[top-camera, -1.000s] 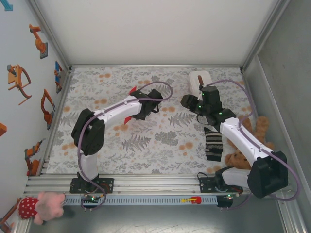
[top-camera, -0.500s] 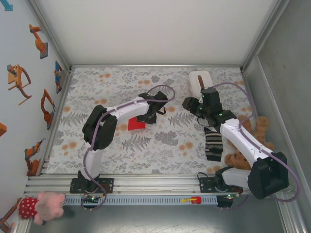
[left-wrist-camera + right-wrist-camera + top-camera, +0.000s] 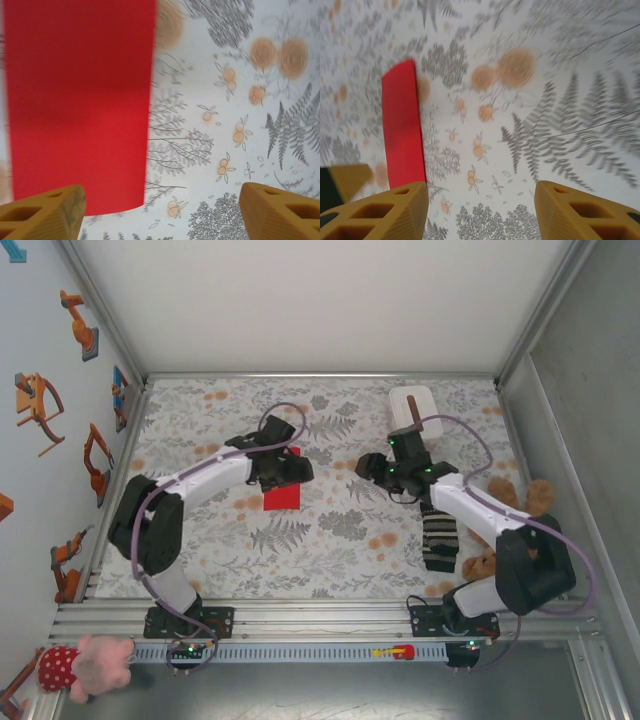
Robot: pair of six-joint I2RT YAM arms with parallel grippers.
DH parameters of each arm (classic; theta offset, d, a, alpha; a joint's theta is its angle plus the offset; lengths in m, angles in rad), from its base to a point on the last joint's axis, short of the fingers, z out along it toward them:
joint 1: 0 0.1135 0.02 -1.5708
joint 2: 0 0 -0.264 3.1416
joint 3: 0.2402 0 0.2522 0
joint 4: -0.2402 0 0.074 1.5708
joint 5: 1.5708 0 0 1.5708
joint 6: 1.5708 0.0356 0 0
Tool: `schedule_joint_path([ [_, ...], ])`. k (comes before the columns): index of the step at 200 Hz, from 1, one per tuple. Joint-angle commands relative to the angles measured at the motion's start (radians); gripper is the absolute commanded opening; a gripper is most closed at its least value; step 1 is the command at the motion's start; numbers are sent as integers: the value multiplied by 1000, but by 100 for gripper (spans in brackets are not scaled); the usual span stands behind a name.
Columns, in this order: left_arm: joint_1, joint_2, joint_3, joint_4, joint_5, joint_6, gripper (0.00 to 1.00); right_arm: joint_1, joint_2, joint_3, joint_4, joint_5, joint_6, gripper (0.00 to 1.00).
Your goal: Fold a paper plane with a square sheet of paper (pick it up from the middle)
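The square sheet of paper (image 3: 283,497) lies flat on the table (image 3: 330,535), left of centre and at mid depth. It shows as a plain red rectangle, and the frames do not settle whether it is already creased. Nearest the arm bases, a pink plush toy (image 3: 90,662) rests outside the work area at the left. A striped sock (image 3: 438,532) and a teddy bear (image 3: 488,565) lie beside the right arm. Further in, the left gripper (image 3: 160,215) hangs directly over the far part of the sheet. Its jaws are spread wide and hold nothing, and one fingertip stands above the sheet's corner while the other is over bare table. The right gripper (image 3: 481,210) sits to the right of the sheet, apart from it. Its jaws are also parted and empty, and they face the sheet's long edge. A white box (image 3: 411,401) stands at the far right. Hazards: a thin sheet lying flat offers no raised edge, so closing the jaws from this offset is likely to pinch a corner instead of the middle. It could also skid the sheet across the table or leave a stray crease. The two grippers are near each other, so a simultaneous approach risks contact between them. A swing of the right arm may drag the sock.
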Motion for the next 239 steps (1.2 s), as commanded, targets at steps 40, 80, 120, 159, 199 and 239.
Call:
schedule_joint_path([
  [40, 164, -259, -253, 94, -30, -104, 98, 209, 316, 217, 109, -84, 19, 42],
  [80, 230, -358, -351, 118, -41, -142, 96, 275, 503, 376, 109, -117, 24, 36],
  [120, 263, -383, -389, 145, 9, -174, 96, 280, 635, 494, 82, -141, 18, 35],
  [159, 264, -368, -375, 130, 17, -136, 96, 280, 700, 542, 39, -145, -3, 34],
  [199, 262, -335, -362, 133, 56, -117, 96, 268, 685, 478, -6, -107, -32, 34],
  [239, 252, -312, -365, 177, 130, -106, 98, 219, 558, 278, -7, -92, -74, 32],
])
